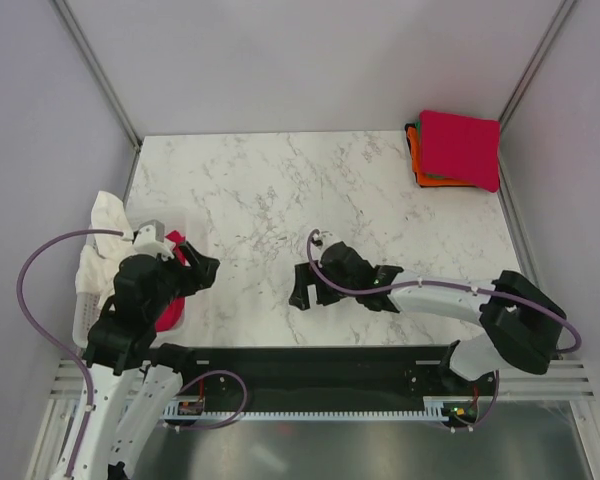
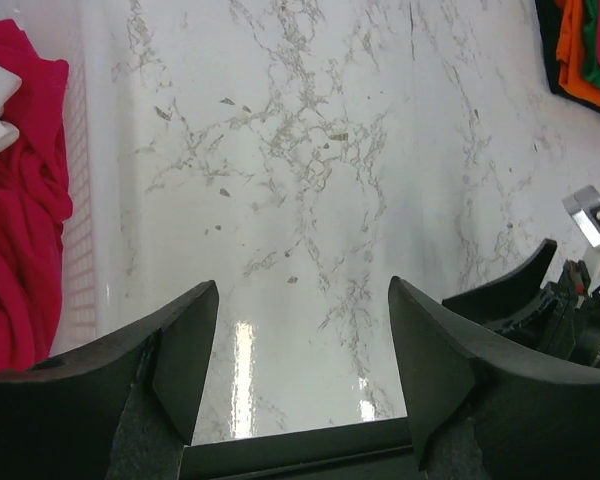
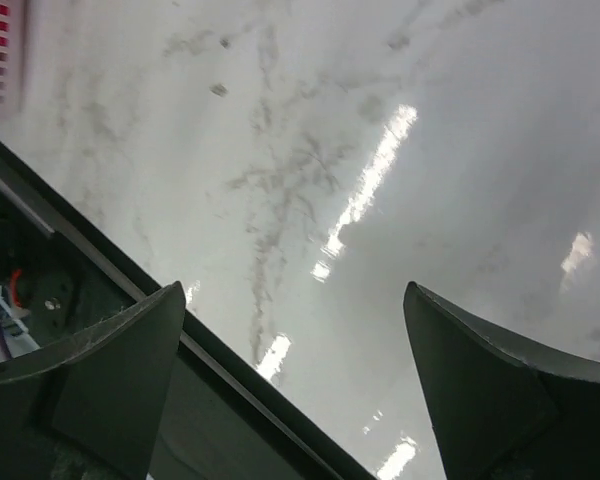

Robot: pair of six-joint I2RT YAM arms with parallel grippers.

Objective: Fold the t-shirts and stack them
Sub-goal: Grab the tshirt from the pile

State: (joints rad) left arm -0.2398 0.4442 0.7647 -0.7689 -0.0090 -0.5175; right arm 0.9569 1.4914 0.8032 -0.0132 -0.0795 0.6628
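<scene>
A folded stack of t-shirts (image 1: 458, 150) lies at the table's far right corner, magenta-pink on top, orange and green edges beneath; its corner shows in the left wrist view (image 2: 583, 50). A crumpled magenta-pink t-shirt (image 1: 170, 308) (image 2: 20, 210) and a white t-shirt (image 1: 108, 215) lie in the white lattice basket (image 1: 84, 300) at the left. My left gripper (image 1: 206, 268) (image 2: 300, 292) is open and empty, just right of the basket. My right gripper (image 1: 302, 287) (image 3: 292, 292) is open and empty, low over bare marble near the front edge.
The basket's wall (image 2: 80, 260) stands close on the left gripper's left; its corner shows in the right wrist view (image 3: 0, 50). The table's dark front rail (image 1: 310, 358) (image 3: 100, 260) runs near the right gripper. The right gripper shows in the left wrist view (image 2: 580, 315).
</scene>
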